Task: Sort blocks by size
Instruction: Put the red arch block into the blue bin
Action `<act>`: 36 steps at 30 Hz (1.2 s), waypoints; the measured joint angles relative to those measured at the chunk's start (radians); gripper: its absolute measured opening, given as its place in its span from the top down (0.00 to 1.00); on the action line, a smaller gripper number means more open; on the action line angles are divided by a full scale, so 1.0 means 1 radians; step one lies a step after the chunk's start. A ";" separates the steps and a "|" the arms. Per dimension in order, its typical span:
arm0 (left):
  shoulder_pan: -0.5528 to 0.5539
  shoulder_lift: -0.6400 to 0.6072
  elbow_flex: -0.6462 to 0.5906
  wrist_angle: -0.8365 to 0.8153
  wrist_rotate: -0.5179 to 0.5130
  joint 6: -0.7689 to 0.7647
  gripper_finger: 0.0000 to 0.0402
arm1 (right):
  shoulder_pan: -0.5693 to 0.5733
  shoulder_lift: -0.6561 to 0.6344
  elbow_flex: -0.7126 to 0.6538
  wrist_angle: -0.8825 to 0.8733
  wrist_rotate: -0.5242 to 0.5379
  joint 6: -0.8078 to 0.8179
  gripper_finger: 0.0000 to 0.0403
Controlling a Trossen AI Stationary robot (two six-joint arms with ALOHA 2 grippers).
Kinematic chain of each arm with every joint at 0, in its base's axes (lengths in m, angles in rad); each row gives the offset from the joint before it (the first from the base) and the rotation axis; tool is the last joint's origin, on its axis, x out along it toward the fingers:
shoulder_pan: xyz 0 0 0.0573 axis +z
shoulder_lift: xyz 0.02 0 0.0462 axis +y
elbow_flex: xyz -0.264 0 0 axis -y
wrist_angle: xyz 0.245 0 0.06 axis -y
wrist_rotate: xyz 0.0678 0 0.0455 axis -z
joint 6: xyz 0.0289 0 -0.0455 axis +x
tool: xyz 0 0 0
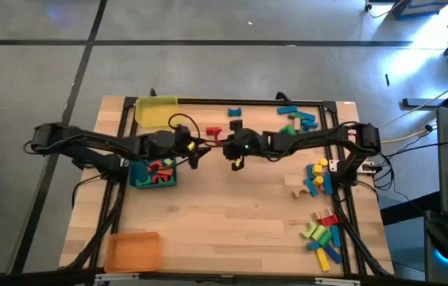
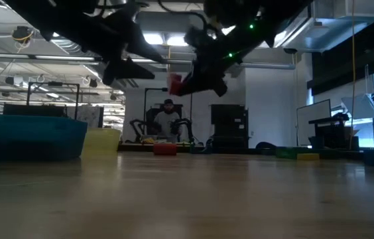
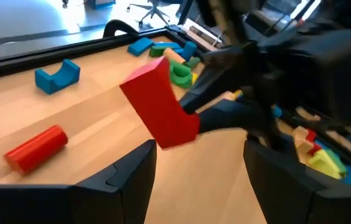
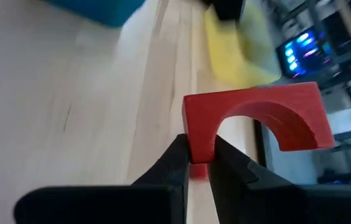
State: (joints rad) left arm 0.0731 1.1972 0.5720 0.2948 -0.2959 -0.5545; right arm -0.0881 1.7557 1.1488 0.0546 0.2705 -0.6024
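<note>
A: Where was the block being handled?

B: A red arch block (image 4: 254, 118) was pinched by one leg between the fingers of the right gripper (image 4: 201, 163), closed tight on it and held clear above the middle of the bench (image 1: 224, 230), toward the far edge. The left gripper (image 3: 200, 165) faced it from just beside, fingers spread wide and holding nothing.

A: Anything hard to make out?

B: From above, the arms covered most of that block; only a sliver of red showed between the two grippers. From table height it was a small red patch under dark arm parts.

A: And around it?

B: A red cylinder (image 3: 36, 147) and a blue notched block (image 3: 57, 76) lay on the bench nearby. More blocks (image 1: 322, 235) were heaped along the right edge and near the far right corner. The blue tray (image 1: 137, 176) at the left edge held red and green pieces, partly under the left arm. The yellow tray (image 1: 156, 110) sat at the far edge, the orange tray (image 1: 133, 252) at the near left corner. A person (image 2: 168, 119) sat beyond the bench.
</note>
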 joint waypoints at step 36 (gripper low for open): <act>0.031 0.069 0.000 0.158 0.012 0.008 0.44 | 0.076 0.002 -0.001 0.161 -0.008 -0.061 0.88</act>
State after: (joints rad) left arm 0.1040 1.2660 0.5724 0.4527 -0.2836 -0.5465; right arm -0.0124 1.7573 1.1483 0.2156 0.2624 -0.6632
